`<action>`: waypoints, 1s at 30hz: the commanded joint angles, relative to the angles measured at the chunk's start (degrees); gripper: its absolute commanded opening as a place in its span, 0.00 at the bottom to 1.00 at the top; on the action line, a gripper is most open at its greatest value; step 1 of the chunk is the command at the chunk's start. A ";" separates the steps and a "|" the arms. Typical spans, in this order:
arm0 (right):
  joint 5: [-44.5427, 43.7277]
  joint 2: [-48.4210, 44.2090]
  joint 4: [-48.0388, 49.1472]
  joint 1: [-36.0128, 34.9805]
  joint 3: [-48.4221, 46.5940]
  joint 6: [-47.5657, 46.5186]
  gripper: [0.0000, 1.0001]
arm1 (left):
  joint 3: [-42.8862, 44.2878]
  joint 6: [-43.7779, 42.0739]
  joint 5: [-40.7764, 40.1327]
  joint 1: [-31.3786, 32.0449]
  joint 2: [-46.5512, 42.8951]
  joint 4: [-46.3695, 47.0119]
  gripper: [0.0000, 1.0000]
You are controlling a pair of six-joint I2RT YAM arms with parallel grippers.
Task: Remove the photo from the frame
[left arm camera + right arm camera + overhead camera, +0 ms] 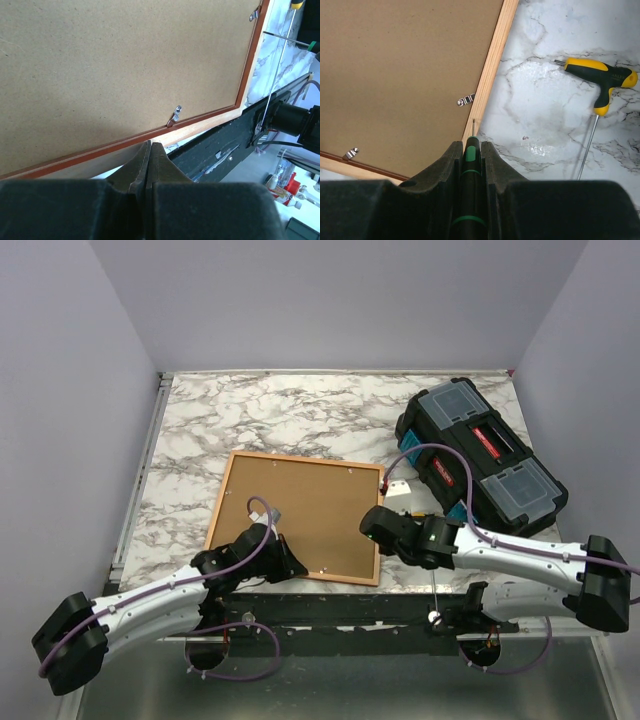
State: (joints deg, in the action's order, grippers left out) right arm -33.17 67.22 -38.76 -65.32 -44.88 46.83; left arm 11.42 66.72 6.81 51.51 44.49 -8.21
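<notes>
One frame (300,510) lies back-up just beyond the right end effector's (471,147) screwdriver (470,170).

Count: one frame (296,515), one black toolbox (480,455), and two hand tools, namely a yellow-handled T-key (602,75) and a green-banded driver (470,165). On the frame's back, two metal clips (174,116) show in each wrist view; the total cannot be fixed.
</notes>
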 commanded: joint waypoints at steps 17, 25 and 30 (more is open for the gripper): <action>-5.88 5.97 2.88 -1.43 -1.75 -0.10 0.01 | 0.35 1.05 -1.88 0.29 1.85 -3.60 0.00; -6.98 8.32 4.60 -1.39 -0.87 -0.60 0.01 | 0.71 1.05 -1.71 0.26 2.28 -3.96 0.00; -8.33 8.45 6.03 -1.39 -0.12 -0.97 0.01 | 0.40 1.22 -1.87 0.27 2.10 -4.23 0.00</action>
State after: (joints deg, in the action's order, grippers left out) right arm -38.09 74.56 -35.53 -66.61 -46.70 45.54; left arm 12.12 68.05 6.59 51.51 46.04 -8.47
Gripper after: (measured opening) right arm 0.234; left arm 0.008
